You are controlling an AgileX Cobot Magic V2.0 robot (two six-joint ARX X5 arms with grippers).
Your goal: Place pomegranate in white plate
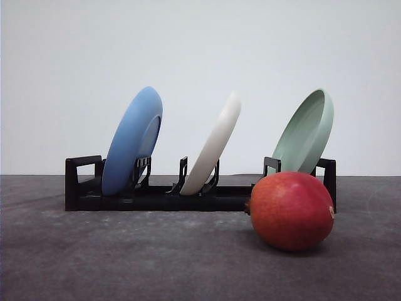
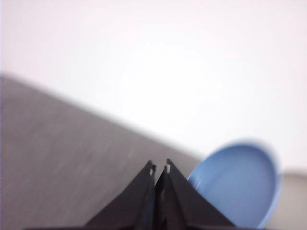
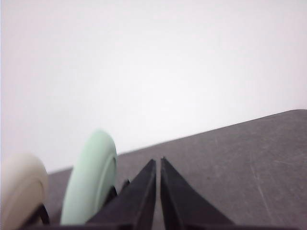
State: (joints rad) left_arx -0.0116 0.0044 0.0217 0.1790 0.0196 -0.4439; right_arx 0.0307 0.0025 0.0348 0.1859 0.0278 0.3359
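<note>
The left hand (image 2: 160, 168) shows in the left wrist view as two black tapered fingers (image 2: 139, 196) brought together until their tips nearly meet, with a thin slit between them and nothing held. The right hand (image 3: 158, 162) in the right wrist view looks much the same: two black pointed fingers (image 3: 180, 201) lie side by side, closed to a narrow gap, and grip nothing. Both hands are raised off the counter and point outward over it, each seen at a tilt.
</note>
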